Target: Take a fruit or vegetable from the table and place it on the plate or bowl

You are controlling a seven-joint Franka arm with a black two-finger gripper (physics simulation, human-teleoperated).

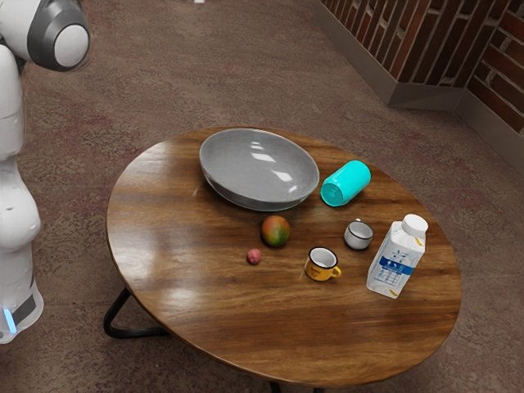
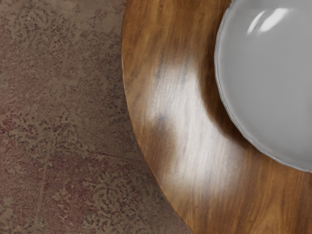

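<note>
Exterior view: a mango [image 1: 275, 231], oval, green shading into red and orange, lying near the middle of a round wooden table [image 1: 188, 270], just in front of a wide grey bowl [image 1: 259, 168] and not touching it. Near the mango, toward the exterior view's lower left, a small red fruit [image 1: 254, 256], round and dull pink, also resting on the wood. Bowl shallow and glossy, with pale highlights inside.

To the exterior view's right of the bowl, a teal cup [image 1: 345, 182] lying on its side. Nearer the front edge, a yellow mug [image 1: 322, 264], a small grey mug [image 1: 358, 235] and an upright white milk carton [image 1: 396, 256] with a blue label.

Tabletop polished, warm brown grain, on black metal legs [image 1: 123, 315]. Underneath, a worn brownish-red patterned carpet [image 1: 164, 65]; a red brick wall [image 1: 458, 41] in the upper right corner.

White robot arm [image 1: 16, 205] at the exterior view's left edge, well apart from both fruits.

Wrist view: straight down on the table's curved edge [image 2: 185, 146], part of the bowl [image 2: 263, 73], and carpet [image 2: 58, 122] beside them.

Gripper opening and hold: cannot tell.
</note>
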